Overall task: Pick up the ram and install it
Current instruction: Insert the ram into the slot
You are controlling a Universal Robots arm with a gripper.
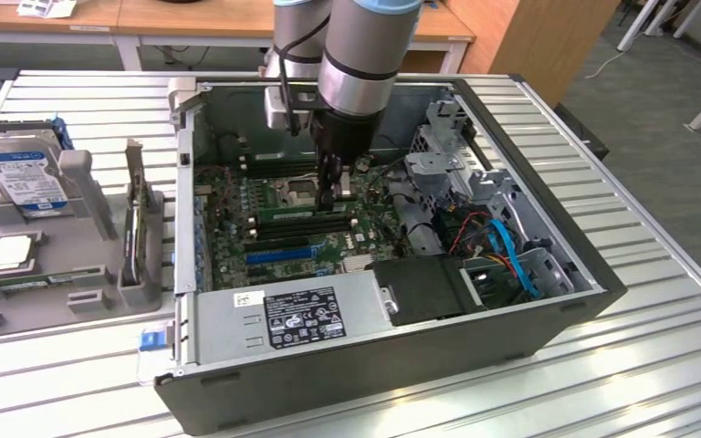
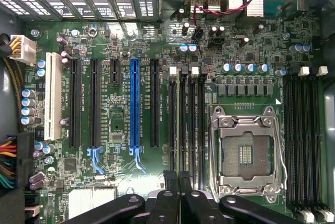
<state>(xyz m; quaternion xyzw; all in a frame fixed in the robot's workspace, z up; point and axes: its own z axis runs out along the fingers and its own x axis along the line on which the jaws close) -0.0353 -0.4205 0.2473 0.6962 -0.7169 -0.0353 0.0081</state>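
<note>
Pincer fingers (image 2: 170, 182) stand drawn together with no gap to speak of, and we see the gripper (image 1: 339, 196) reaching down from the upper centre of the exterior view into the open computer case (image 1: 546, 315). Its tips hang over the bank of black memory slots (image 2: 187, 124), just beside the empty processor socket (image 1: 296, 189). We find the ram (image 1: 292, 213) as a thin green strip standing on edge in one of those slots, a little left of centre in the exterior view, with its near end right under the fingertips. We cannot tell whether the fingers pinch the stick or only meet above it.

Across the motherboard (image 2: 251, 41) we also see a long blue slot (image 2: 134, 103) among black ones. A grey power supply (image 1: 289, 315) fills the case's lower part in the exterior view. At the exterior view's left, a grey tray (image 1: 95, 301) on the ribbed metal table (image 1: 643, 365) carries a hard drive (image 1: 22, 173) and a square silver processor chip (image 1: 7, 253).
</note>
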